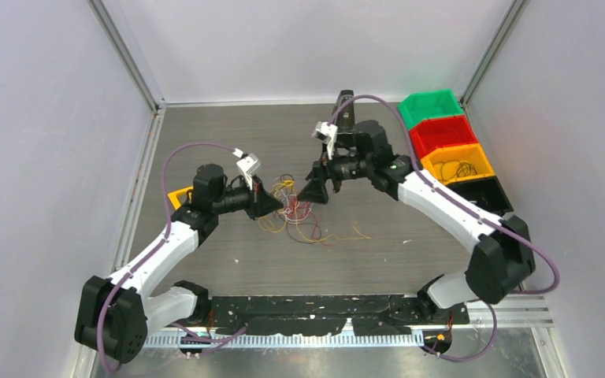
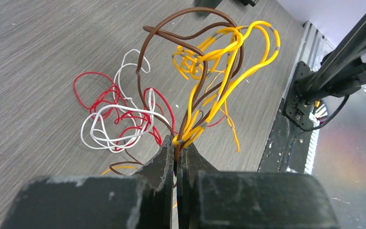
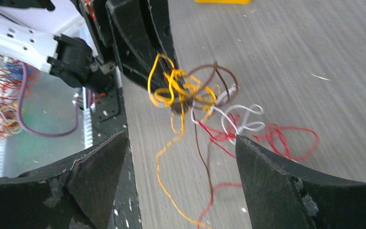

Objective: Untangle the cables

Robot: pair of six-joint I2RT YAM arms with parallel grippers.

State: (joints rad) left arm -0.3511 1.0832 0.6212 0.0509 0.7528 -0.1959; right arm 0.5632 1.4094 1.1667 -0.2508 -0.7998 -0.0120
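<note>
1. Fingers (image 2: 159, 174) of the left gripper (image 1: 274, 206) are pressed together, pinching yellow and brown strands of the cables (image 1: 298, 219) (these loop out straight from its tip).
2. Red and white loops of the same tangle lie on the table (image 1: 228, 142) just right of the left gripper, mixed in with the pinched strands.
3. Right gripper (image 1: 315, 191) hangs across the tangle from the left gripper, its fingers (image 3: 276, 181) spread wide and holding nothing.
4. Coloured bins (image 1: 443, 135) stand in a row well right of the left gripper.
</note>
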